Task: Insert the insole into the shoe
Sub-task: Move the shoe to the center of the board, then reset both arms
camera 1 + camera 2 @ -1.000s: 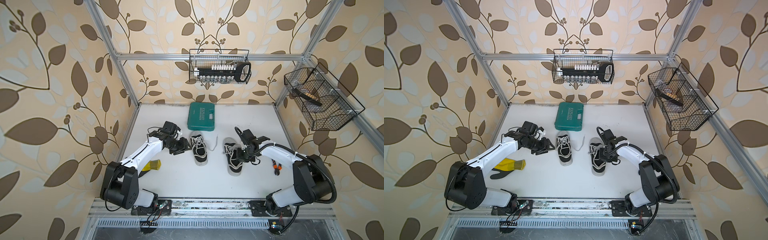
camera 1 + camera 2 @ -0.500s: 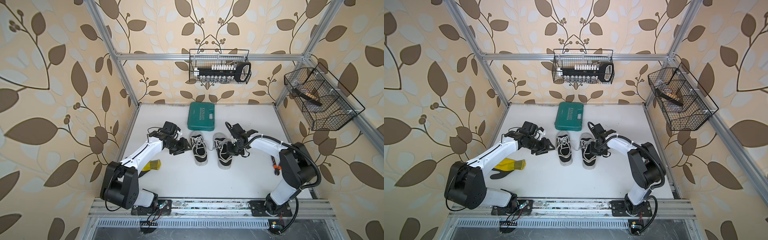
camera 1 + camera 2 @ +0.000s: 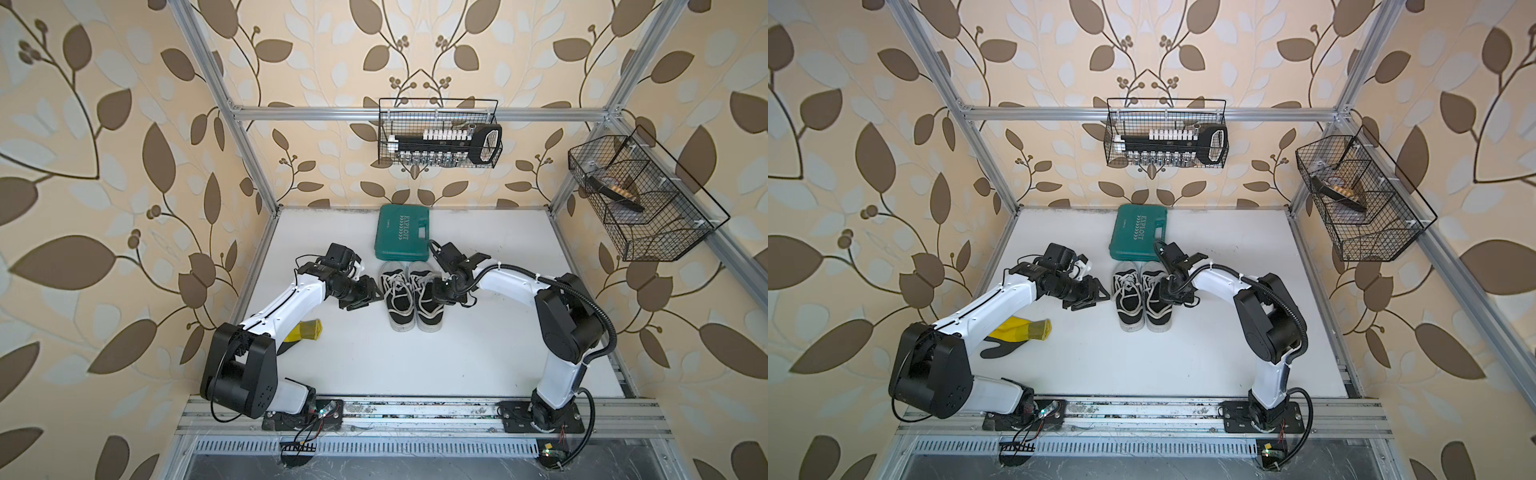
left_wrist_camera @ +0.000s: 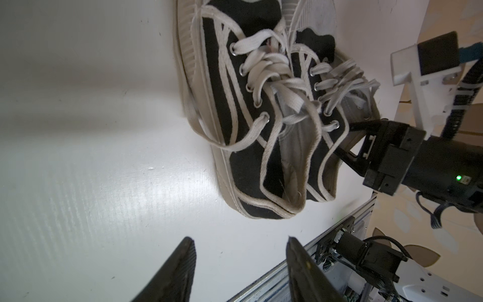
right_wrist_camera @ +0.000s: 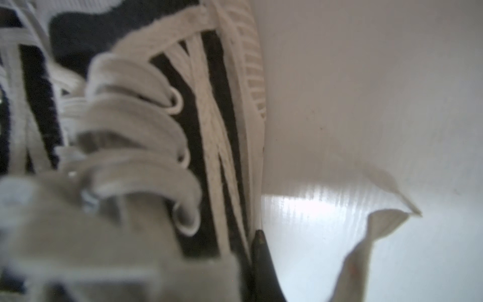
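Two black canvas shoes with white laces stand side by side, toes toward the back wall: the left shoe (image 3: 401,301) (image 3: 1128,299) (image 4: 235,157) and the right shoe (image 3: 428,318) (image 3: 1156,313) (image 4: 321,146). My right gripper (image 3: 438,291) (image 3: 1163,291) is shut on the right shoe's outer side wall. One dark finger (image 5: 261,256) lies against the outside of the canvas; the other is hidden inside. My left gripper (image 3: 370,297) (image 3: 1096,299) (image 4: 240,238) hovers open and empty just left of the left shoe. The insole is hidden; both shoe openings show only pale lining.
A green tool case (image 3: 402,235) (image 3: 1138,232) lies right behind the shoes' toes. A flat yellow and black object (image 3: 305,330) (image 3: 1021,328) sits partly under my left arm. Wire baskets hang on the back wall (image 3: 440,143) and the right wall (image 3: 640,199).
My right gripper has dragged the right shoe leftward and a little toward the back, until it stands against the left shoe. My left arm has stayed put.
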You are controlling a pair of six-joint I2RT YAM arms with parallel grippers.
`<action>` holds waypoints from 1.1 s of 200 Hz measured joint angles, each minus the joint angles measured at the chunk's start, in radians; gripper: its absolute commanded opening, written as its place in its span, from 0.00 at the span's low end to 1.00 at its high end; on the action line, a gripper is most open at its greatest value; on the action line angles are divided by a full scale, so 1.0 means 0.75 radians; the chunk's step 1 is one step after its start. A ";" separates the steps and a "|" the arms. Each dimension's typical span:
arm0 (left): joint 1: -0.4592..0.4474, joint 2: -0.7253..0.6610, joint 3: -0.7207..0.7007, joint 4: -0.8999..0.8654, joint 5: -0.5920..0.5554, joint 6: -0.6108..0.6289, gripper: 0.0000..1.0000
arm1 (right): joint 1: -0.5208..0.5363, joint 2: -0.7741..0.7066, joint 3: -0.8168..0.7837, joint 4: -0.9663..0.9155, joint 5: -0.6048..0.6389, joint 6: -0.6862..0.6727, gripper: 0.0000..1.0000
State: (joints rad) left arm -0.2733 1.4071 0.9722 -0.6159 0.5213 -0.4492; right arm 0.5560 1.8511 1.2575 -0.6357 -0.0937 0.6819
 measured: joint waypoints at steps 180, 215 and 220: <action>0.035 -0.476 -0.841 1.273 -1.236 0.370 0.99 | -0.480 -1.059 -1.057 1.062 0.847 -0.651 0.99; 0.036 -0.268 -0.863 1.520 -1.298 0.519 0.99 | -0.513 -0.774 -1.076 1.338 0.813 -0.725 0.99; 0.036 -0.249 -0.863 1.552 -1.301 0.542 0.99 | -0.513 -0.742 -1.084 1.373 0.810 -0.733 0.99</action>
State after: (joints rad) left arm -0.2466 1.2205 0.3252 0.5484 -0.4545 -0.0425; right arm 0.1715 1.2945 0.4442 0.3943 0.5140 0.1318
